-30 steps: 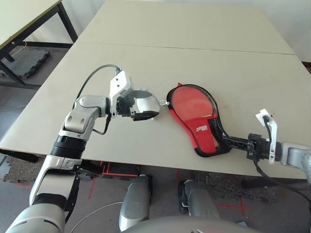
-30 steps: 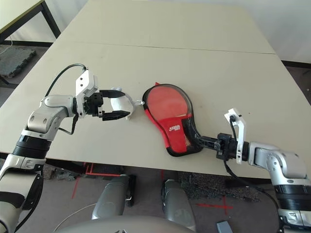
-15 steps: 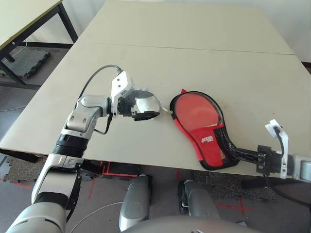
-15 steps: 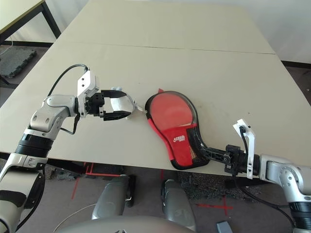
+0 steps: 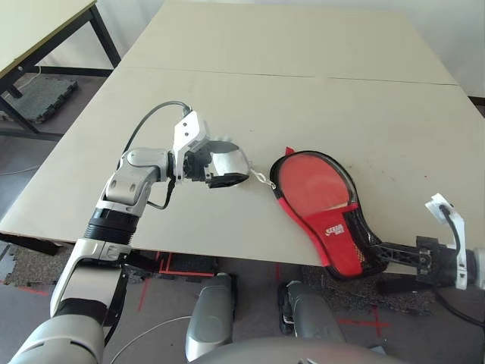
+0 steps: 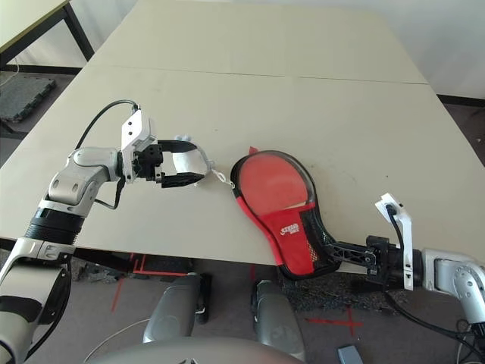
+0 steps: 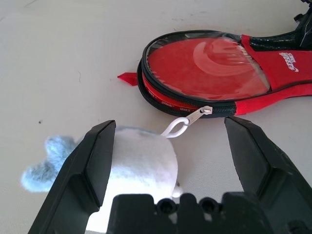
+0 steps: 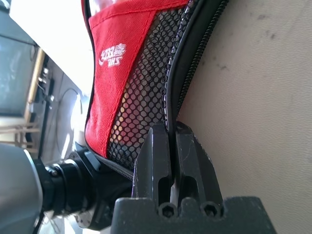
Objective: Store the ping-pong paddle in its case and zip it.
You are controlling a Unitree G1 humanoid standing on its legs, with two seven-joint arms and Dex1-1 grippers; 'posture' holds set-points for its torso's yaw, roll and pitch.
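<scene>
The case (image 5: 314,182) lies red side up near the table's front edge, and its mesh-pocket handle end (image 8: 141,97) sticks out past that edge. My right gripper (image 5: 377,247) is shut on the black zipper rim at that end, at about table level. The zipper pull (image 7: 200,112) sits at the round end. A white cord loop joins the pull to a white fluffy lump (image 7: 141,156). My left gripper (image 5: 231,163) stands open around this lump, just left of the case. The ping-pong paddle shows through the case's clear window.
A seam (image 5: 303,74) crosses the beige table (image 5: 288,114) behind the case. A second table (image 5: 38,30) with black legs stands at the far left. Below the front edge are the floor and cables.
My right gripper has dragged the case right and toward the front edge, so its handle end now overhangs. The left gripper has not moved and stays open around the white lump.
</scene>
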